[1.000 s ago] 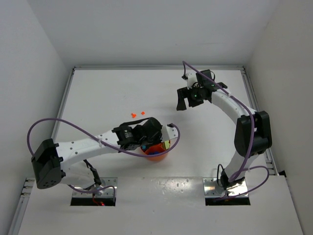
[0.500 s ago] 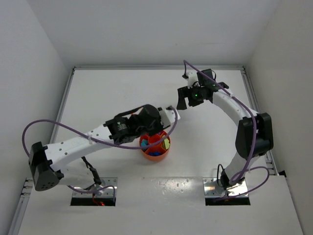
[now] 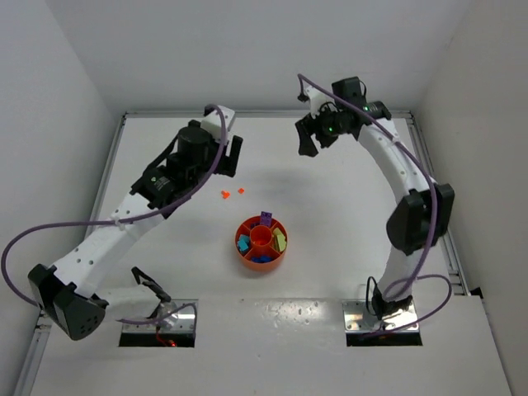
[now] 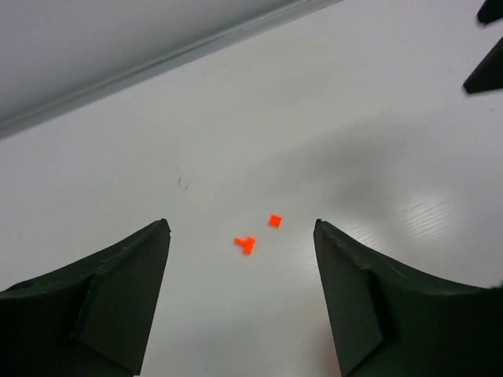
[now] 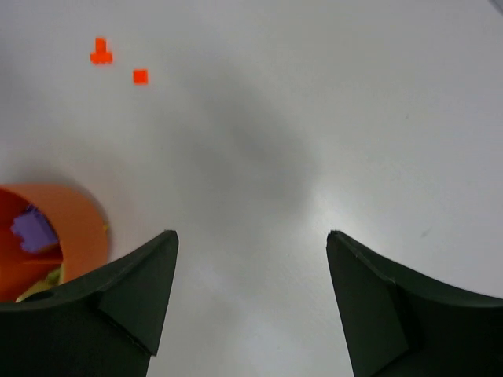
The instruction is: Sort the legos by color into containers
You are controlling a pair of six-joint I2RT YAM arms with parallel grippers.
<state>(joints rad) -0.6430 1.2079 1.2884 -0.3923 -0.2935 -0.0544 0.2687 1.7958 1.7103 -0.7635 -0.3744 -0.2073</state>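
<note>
now: two orange legos (image 3: 224, 194) lie loose on the table (image 3: 346, 231), beyond the tray (image 3: 268, 266).
left gripper (image 4: 241, 224) hangs on their far side, jaws spread, holding nothing; right gripper (image 5: 251, 233) likewise spread and empty, off to their right. separate tray wedges hold a purple brick (image 3: 266, 219), a yellow brick (image 3: 281, 240), blue bricks (image 3: 244, 244).

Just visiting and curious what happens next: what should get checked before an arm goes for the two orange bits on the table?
1. Left jaws open, empty: ok.
2. Larger orange brick and small orange brick lie apart on the table, ahead of those jaws: ok.
3. Right jaws open, away from bricks: ok.
4. Tray upright: ok.
5. Room in its middle cup: ok.
</note>
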